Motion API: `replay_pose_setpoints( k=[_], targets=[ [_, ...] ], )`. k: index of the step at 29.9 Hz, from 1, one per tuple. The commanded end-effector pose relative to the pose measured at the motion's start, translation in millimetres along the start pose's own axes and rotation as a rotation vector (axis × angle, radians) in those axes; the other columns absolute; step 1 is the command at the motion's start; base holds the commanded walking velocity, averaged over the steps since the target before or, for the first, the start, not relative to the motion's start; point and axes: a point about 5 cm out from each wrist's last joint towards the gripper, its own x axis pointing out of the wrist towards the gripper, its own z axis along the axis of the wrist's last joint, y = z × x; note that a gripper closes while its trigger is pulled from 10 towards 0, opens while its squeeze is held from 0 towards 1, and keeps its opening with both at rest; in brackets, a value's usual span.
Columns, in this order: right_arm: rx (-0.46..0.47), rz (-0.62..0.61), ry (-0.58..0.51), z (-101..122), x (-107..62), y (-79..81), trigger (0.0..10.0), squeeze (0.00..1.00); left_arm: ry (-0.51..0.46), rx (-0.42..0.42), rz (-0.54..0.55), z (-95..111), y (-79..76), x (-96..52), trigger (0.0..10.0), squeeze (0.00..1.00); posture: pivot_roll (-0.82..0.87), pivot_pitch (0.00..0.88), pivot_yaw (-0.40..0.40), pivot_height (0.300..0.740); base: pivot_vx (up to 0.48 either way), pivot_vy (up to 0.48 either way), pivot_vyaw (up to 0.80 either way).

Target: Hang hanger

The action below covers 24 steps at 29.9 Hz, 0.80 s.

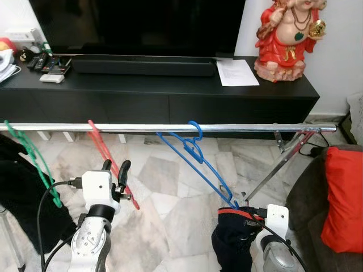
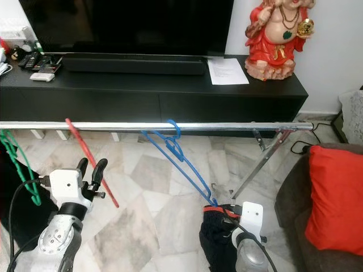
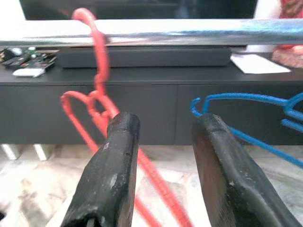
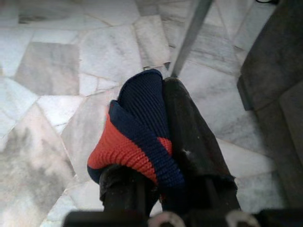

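Note:
A silver rail (image 1: 170, 128) runs across in front of me, with a green hanger (image 1: 31, 158), a red hanger (image 1: 110, 158) and a blue hanger (image 1: 198, 164) hooked on it. My left gripper (image 1: 115, 168) is open just below the rail. The red hanger (image 3: 97, 94) passes behind one of its fingers (image 3: 113, 170) and across the gap. Low on the right, my right gripper (image 1: 238, 218) is shut on a navy garment with a red band (image 4: 142, 137). The blue hanger's lower end reaches down to that garment (image 1: 229, 238).
Behind the rail stands a black TV console (image 1: 159, 96) with a soundbar, a paper sheet (image 1: 236, 72) and a red figurine (image 1: 286, 37). A slanted rack leg (image 1: 278, 164) and a dark sofa with a red cushion (image 1: 343, 198) are at the right. Black clothing (image 1: 22, 198) hangs at the left.

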Motion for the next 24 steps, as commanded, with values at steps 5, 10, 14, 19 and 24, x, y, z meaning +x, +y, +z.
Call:
replay_pose_setpoints(
  k=[5, 10, 14, 19, 24],
  targets=[
    [-0.014, 0.007, -0.001, -1, -1.0, 0.2, 10.0, 0.0, 0.014, 0.026, 0.062, 6, 5.0, 15.4, 10.0, 0.0, 0.02, 0.167, -0.021, 0.74, 0.0, 0.0, 0.0],
    [-0.019, 0.009, 0.001, -1, -0.9, 0.4, 10.0, 0.0, 0.013, 0.027, 0.056, 10, 3.8, 27.4, 10.0, 0.0, 0.02, 0.164, -0.02, 0.74, 0.0, 0.0, 0.0],
    [-0.024, 0.013, 0.002, -1, -0.7, 0.8, 10.0, 0.0, 0.033, 0.039, 0.083, 12, 4.6, 38.3, 10.0, 0.0, 0.02, 0.161, -0.021, 0.74, 0.0, 0.0, 0.0],
    [-0.027, 0.016, 0.001, -1, -0.6, 1.2, 10.0, 0.0, 0.052, 0.03, 0.095, 11, 4.6, 43.8, 10.0, 0.0, 0.02, 0.163, -0.021, 0.74, 0.0, 0.0, 0.0],
    [-0.032, 0.018, 0.002, -1, -0.6, 1.9, 10.0, 0.0, 0.062, 0.012, 0.114, 14, 3.9, 52.1, 10.0, 1.0, 0.02, 0.165, -0.024, 0.74, 0.0, 0.0, 0.0]
  ],
)
